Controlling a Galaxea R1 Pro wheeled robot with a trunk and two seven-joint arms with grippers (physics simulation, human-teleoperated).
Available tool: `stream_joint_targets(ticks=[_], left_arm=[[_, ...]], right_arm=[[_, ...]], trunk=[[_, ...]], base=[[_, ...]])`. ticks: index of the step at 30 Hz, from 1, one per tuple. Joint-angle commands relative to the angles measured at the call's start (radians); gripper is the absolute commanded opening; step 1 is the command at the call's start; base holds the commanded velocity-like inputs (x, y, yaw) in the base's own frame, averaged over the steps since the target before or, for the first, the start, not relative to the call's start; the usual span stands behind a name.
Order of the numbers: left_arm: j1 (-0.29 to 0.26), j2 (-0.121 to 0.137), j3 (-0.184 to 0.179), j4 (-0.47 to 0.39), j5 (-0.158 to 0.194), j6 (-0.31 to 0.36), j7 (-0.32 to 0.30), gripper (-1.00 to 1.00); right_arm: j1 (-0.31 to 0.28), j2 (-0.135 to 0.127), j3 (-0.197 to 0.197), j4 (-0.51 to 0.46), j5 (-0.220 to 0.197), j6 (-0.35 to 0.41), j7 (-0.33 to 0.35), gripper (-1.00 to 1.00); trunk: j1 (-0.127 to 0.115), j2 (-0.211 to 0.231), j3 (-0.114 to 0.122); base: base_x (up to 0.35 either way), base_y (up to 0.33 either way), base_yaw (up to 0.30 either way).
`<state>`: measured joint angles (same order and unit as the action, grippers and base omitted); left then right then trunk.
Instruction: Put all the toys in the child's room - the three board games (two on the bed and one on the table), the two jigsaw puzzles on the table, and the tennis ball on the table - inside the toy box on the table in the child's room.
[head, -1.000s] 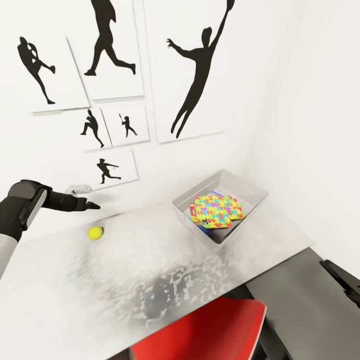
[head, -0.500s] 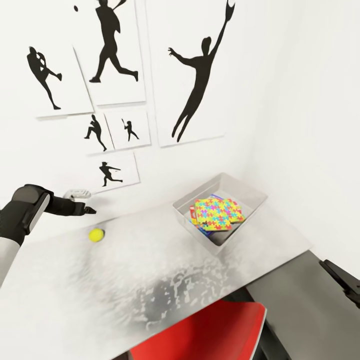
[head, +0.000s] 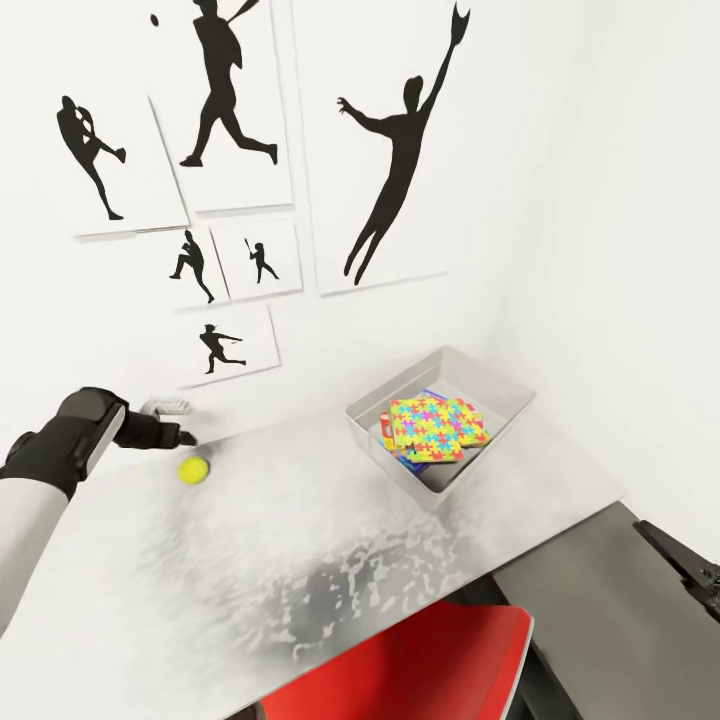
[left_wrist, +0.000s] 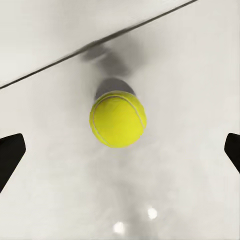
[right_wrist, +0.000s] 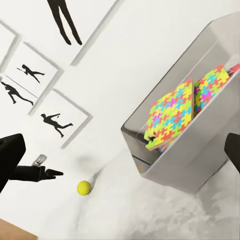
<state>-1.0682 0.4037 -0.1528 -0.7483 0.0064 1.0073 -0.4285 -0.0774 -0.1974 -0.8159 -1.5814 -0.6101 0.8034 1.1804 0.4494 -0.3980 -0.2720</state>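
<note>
fuzzy round tennis ball (left_wrist: 118, 119) is lying on the glossy pale table (head: 300, 540), left gripper (left_wrist: 120, 150) hovering wide-spread just over it.

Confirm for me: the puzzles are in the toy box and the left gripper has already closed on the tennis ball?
Not closed. In the left wrist view the left gripper is open, its fingers wide apart, the tennis ball lying free on the table. The puzzles are in the toy box.
</note>
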Motion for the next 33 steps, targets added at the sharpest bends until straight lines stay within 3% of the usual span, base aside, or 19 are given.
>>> stream_joint_targets(ticks=[1, 5, 9, 13, 15, 16, 20, 22, 24, 28, 33], left_arm=[[-0.001, -0.010, -0.002, 0.011, 0.000, -0.016, 0.016, 1.00], [-0.002, -0.062, 0.008, 0.103, 0.004, -0.093, 0.125, 1.00], [-0.002, -0.098, 0.030, 0.150, 0.007, -0.137, 0.211, 1.00], [-0.002, -0.133, 0.091, 0.170, 0.008, -0.179, 0.290, 1.00], [-0.002, -0.138, 0.113, 0.173, 0.008, -0.185, 0.309, 1.00], [-0.002, -0.141, 0.130, 0.175, 0.008, -0.189, 0.322, 1.00], [-0.002, -0.147, 0.154, 0.177, 0.007, -0.195, 0.341, 1.00], [-0.002, -0.148, 0.157, 0.177, 0.007, -0.197, 0.343, 1.00], [-0.002, -0.148, 0.160, 0.177, 0.008, -0.198, 0.345, 1.00], [-0.002, -0.149, 0.163, 0.178, 0.009, -0.199, 0.347, 1.00], [-0.002, -0.155, 0.166, 0.178, 0.010, -0.200, 0.347, 1.00]], right_arm=[[-0.001, 0.000, 0.007, 0.000, 0.001, 0.005, 0.000, 1.00], [-0.003, -0.002, 0.046, 0.000, 0.008, 0.005, 0.002, 1.00], [-0.009, -0.003, 0.082, 0.000, 0.008, 0.008, 0.003, 1.00], [-0.026, -0.009, 0.173, 0.000, 0.009, 0.017, 0.003, 1.00], [-0.035, -0.012, 0.209, 0.000, 0.009, 0.018, 0.001, 1.00], [-0.043, -0.014, 0.249, 0.000, 0.009, 0.019, -0.002, 1.00], [-0.077, -0.017, 0.372, 0.000, 0.009, 0.024, -0.013, 1.00], [-0.092, -0.016, 0.402, 0.000, 0.009, 0.032, -0.020, 1.00], [-0.126, -0.016, 0.430, 0.000, 0.009, 0.066, -0.043, 1.00], [-0.251, -0.006, 0.459, 0.000, 0.008, 0.197, -0.161, 1.00], [-0.337, -0.001, 0.538, 0.000, 0.003, 0.243, -0.327, 1.00]], trunk=[[0.001, -0.002, -0.002], [0.001, -0.002, -0.002], [0.001, -0.002, -0.002], [0.001, -0.002, -0.002], [0.001, -0.002, -0.002], [0.001, -0.002, -0.002], [0.001, -0.002, -0.002], [0.001, -0.002, -0.002], [0.001, -0.002, -0.002], [0.001, -0.002, -0.002], [0.001, -0.002, -0.002]], base=[[0.000, 0.000, 0.000], [0.000, 0.000, 0.000], [0.000, 0.000, 0.000], [0.000, 0.000, 0.000], [0.000, 0.000, 0.000], [0.000, 0.000, 0.000], [0.000, 0.000, 0.000], [0.000, 0.000, 0.000], [0.000, 0.000, 0.000], [0.000, 0.000, 0.000], [0.000, 0.000, 0.000]])
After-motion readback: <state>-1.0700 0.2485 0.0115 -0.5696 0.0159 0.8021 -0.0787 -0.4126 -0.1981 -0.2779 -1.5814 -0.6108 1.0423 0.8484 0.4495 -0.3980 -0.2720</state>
